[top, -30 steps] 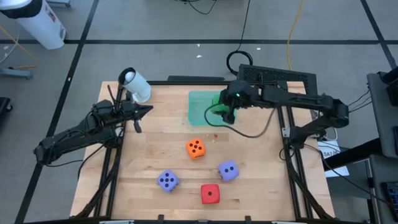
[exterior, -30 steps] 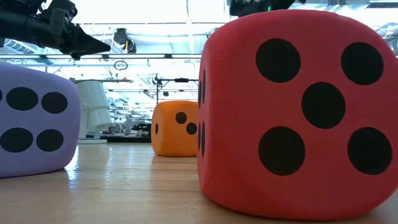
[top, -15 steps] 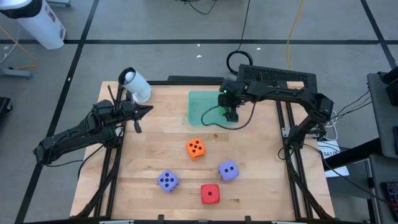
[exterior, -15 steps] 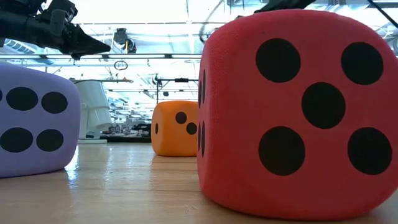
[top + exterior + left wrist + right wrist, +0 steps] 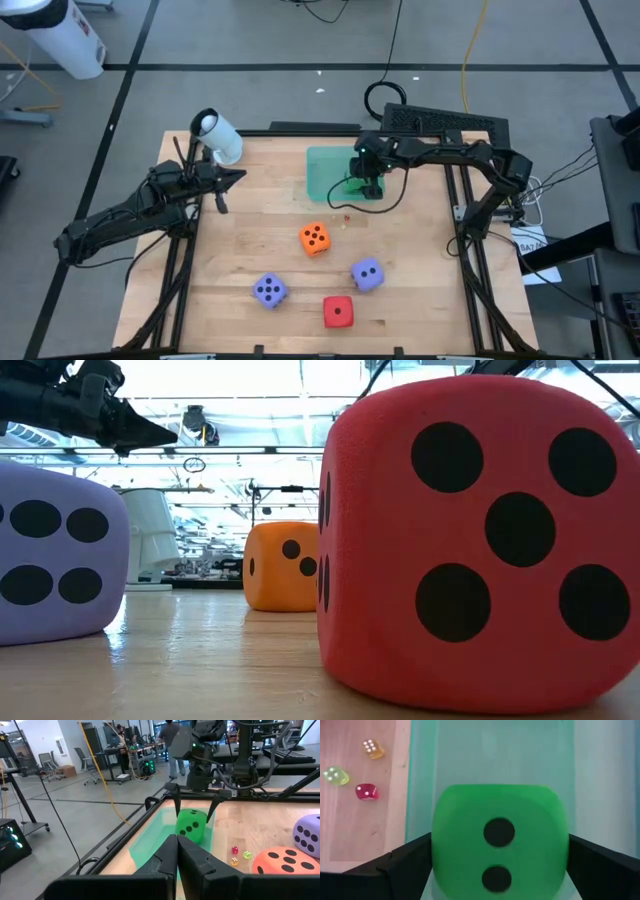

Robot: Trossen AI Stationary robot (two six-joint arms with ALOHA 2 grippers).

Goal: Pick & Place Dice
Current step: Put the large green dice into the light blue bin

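Bright even overhead light, soft shadows; low view bg blown out, blurry.

High overhead, low tabletop, wrists close

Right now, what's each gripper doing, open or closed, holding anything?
Left gripper: shut, empty.
Right gripper: open, straddling the green die on the tray.

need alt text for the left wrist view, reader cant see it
The right gripper hangs with open fingers straddling a green die that sits on a teal tray. The left gripper, shut, points at it from the foreground. An orange die, a purple die and three tiny dice lie beside it.
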